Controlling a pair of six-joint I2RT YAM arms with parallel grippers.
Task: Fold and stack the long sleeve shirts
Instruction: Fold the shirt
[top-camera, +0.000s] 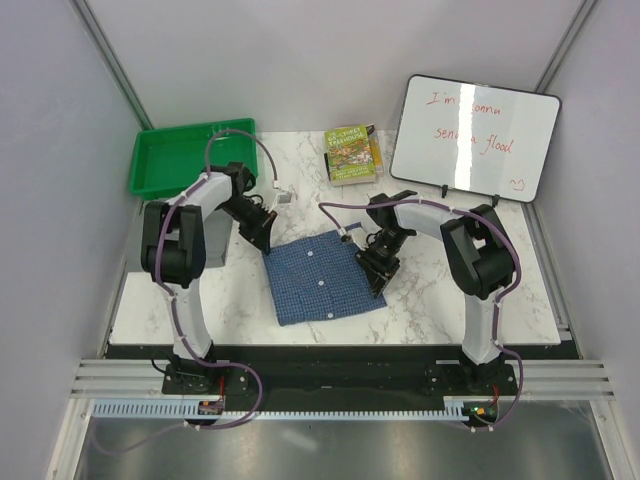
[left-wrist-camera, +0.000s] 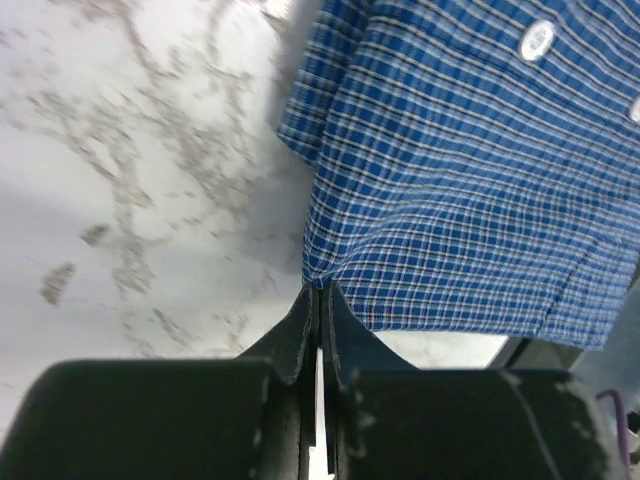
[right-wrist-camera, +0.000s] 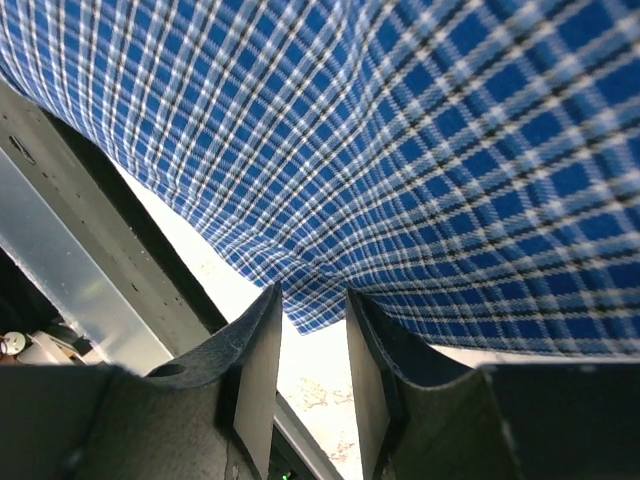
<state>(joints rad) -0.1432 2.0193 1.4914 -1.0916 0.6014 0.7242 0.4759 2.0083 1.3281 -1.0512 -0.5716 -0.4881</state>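
Blue check shirt (top-camera: 325, 280) lay part-folded mid-surface (top-camera: 420, 300). Left claw (left-wrist-camera: 318, 295) pinched its far-left corner; right claw (right-wrist-camera: 312, 310) sat narrowly agape astride the right hem, probably staged for the next fold.

Enclosed by pale grey walls (top-camera: 300, 60) on three sides; laid with a white, grey-veined marble surface (top-camera: 240, 300); lit softly and evenly.
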